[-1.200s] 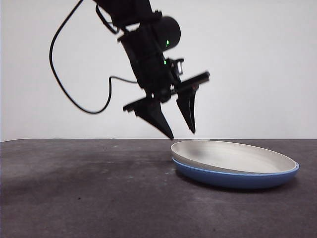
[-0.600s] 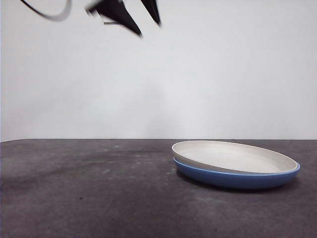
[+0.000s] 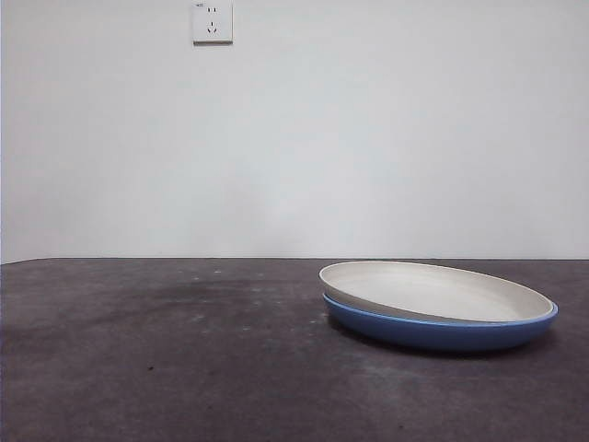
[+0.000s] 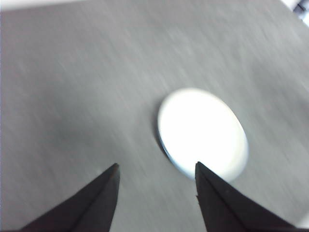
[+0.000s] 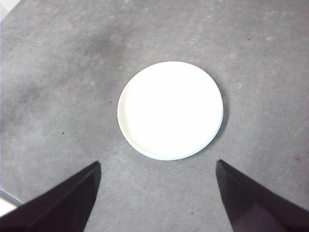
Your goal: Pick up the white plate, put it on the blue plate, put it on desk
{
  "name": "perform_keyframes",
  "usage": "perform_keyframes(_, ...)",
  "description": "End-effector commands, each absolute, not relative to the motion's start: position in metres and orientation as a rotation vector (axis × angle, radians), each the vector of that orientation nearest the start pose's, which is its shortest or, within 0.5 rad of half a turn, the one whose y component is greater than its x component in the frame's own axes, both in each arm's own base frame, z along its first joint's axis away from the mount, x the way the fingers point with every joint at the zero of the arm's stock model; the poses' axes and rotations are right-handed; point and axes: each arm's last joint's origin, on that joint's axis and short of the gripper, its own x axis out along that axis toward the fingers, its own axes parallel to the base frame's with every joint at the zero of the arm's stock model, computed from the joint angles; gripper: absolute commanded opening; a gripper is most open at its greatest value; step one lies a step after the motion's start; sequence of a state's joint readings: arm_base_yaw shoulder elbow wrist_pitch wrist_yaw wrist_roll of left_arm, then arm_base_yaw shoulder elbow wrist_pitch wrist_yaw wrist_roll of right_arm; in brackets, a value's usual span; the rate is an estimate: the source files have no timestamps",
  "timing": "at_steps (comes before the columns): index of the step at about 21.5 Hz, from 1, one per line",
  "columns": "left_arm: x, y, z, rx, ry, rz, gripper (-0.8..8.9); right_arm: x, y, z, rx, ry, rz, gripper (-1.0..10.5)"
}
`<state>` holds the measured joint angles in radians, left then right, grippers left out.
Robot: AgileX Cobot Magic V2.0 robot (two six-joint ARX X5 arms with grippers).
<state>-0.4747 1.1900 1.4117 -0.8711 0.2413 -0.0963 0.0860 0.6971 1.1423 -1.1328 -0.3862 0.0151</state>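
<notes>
The white plate point(image 3: 433, 290) lies stacked on the blue plate point(image 3: 433, 331) at the right of the desk point(image 3: 184, 368). From above, the white plate point(image 5: 170, 110) covers the blue one, whose rim shows as a thin edge point(image 5: 164, 158). My left gripper point(image 4: 157, 169) is open and empty, high above the desk, with the white plate point(image 4: 203, 133) below it. My right gripper point(image 5: 157, 166) is open and empty, high above the plates. Neither gripper shows in the front view.
A wall socket point(image 3: 212, 20) sits high on the white wall behind the desk. The dark mottled desk stretches wide to the left of the plates point(image 5: 58, 72).
The arm that hung just left of the plates has risen out of the front view. The plates have not moved.
</notes>
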Motion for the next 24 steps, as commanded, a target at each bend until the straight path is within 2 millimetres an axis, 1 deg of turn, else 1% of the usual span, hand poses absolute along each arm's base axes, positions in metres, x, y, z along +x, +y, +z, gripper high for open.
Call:
perform_keyframes(1,0.182,-0.106,0.384,-0.018,0.709,-0.79,2.49,0.085,0.019,0.377,0.11,0.672,0.453,3.8)
perform_keyframes(3,0.171,-0.102,0.364,-0.025,0.75,-0.854,2.49,0.085,0.019,0.377,0.111,0.675,0.452,3.8)
perform_keyframes(5,0.165,-0.1,0.345,-0.027,0.798,-0.902,2.49,0.085,0.019,0.376,0.112,0.682,0.452,3.8)
perform_keyframes(8,0.161,-0.101,0.325,-0.038,0.852,-0.989,2.49,0.084,0.018,0.375,0.115,0.702,0.451,3.8)
perform_keyframes(13,0.161,-0.102,0.324,-0.034,0.842,-0.999,2.49,0.086,0.019,0.369,0.132,0.729,0.444,3.8)
perform_keyframes(16,0.162,-0.102,0.325,-0.03,0.831,-1.002,2.49,0.093,0.019,0.364,0.172,0.769,0.424,3.8)
perform_keyframes(19,0.162,-0.102,0.325,-0.028,0.83,-1.003,2.49,0.105,0.019,0.357,0.191,0.793,0.376,3.8)
perform_keyframes(22,0.162,-0.102,0.325,-0.028,0.83,-1.003,2.49,0.125,0.021,0.345,0.22,0.814,0.351,3.8)
perform_keyframes(24,0.162,-0.102,0.325,-0.027,0.83,-1.003,2.49,0.141,0.022,0.331,0.235,0.843,0.342,3.8)
